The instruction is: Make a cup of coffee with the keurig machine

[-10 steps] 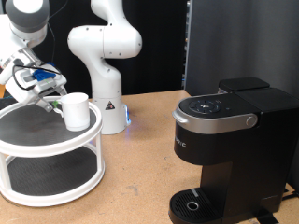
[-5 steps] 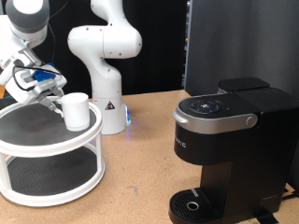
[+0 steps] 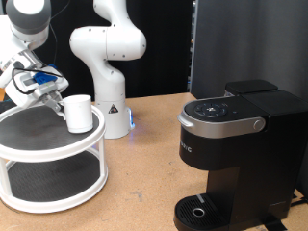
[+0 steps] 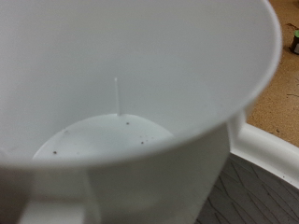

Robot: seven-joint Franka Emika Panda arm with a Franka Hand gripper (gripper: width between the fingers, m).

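The white cup [image 3: 78,113] stands upright on the top tier of a white round two-tier shelf [image 3: 48,146] at the exterior view's left. My gripper [image 3: 54,102] is right at the cup's left side near its rim, with the fingers closed on the cup's handle. The wrist view looks straight into the empty cup [image 4: 121,84] from very close, and no fingers show there. The black keurig machine [image 3: 236,144] stands at the exterior view's right with its lid down. Its round drip base [image 3: 197,212] holds nothing.
The arm's white base [image 3: 108,58] stands behind the shelf on the wooden table [image 3: 144,183]. A dark panel [image 3: 241,43] rises behind the machine. The shelf's white rim [image 4: 266,154] and dark mat [image 4: 252,196] show beside the cup in the wrist view.
My gripper has closed on the cup's handle. The cup has shifted slightly; the shelf and machine have not moved.
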